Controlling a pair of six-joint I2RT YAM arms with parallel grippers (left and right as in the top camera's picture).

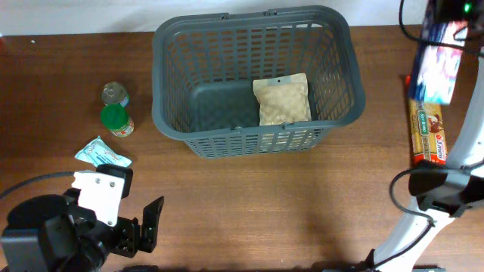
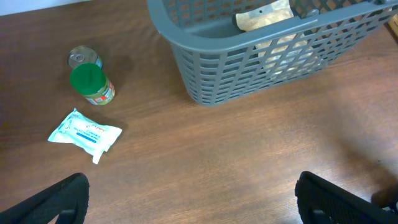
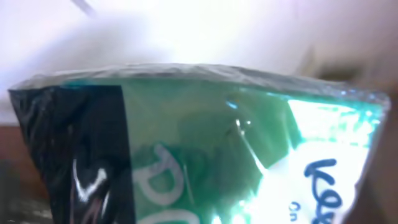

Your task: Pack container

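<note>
The container is a large dark grey slotted basket at the back centre; its near wall also shows in the left wrist view. A beige pouch lies inside it at the right. My left gripper is open and empty, high over the table at the front left, well short of the basket. My right gripper is at the far right back, outside the basket, shut on a glossy packet that fills the right wrist view in green and white; its fingers are hidden.
Left of the basket stand a tin can and a green-lidded jar, with a white and blue sachet in front of them. A long orange box lies at the right edge. The table is brown wood.
</note>
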